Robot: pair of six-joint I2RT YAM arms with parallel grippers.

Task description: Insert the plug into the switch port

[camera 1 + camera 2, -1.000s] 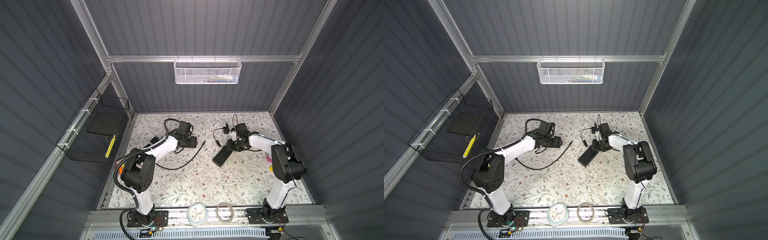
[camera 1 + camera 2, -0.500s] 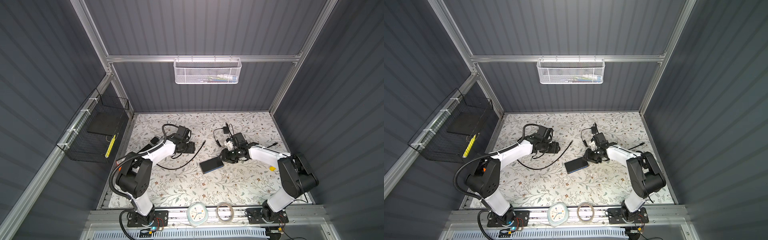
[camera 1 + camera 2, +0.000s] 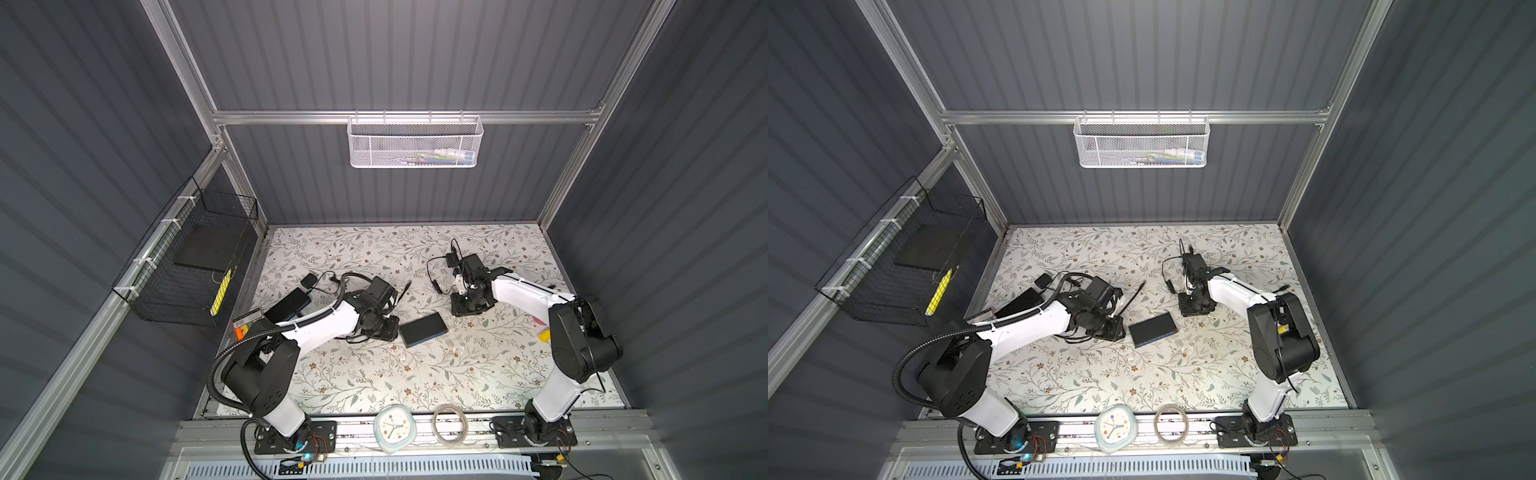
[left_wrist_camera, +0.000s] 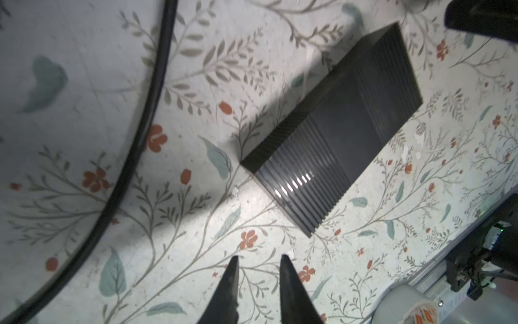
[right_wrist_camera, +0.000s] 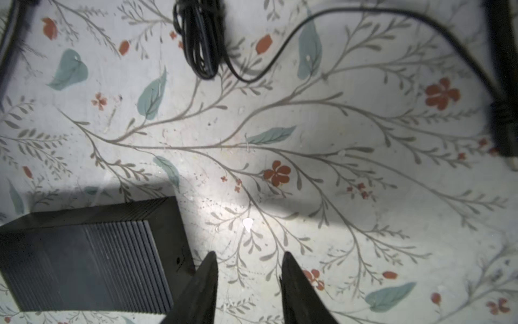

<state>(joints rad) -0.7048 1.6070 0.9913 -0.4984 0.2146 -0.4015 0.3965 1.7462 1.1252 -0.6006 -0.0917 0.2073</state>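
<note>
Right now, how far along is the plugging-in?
Done: only that the switch lies flat between the arms. In hand: nothing; left gripper and right gripper are open and empty. Left: grasp the plug, loose on the mat, and push it into the switch.

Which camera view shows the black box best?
The left wrist view: the box lies whole and large, with its ribbed top and one long side. The right wrist view cuts the box off but shows a small hole in its short end. In both top views the box is whole but small, with its blue strip.
</note>
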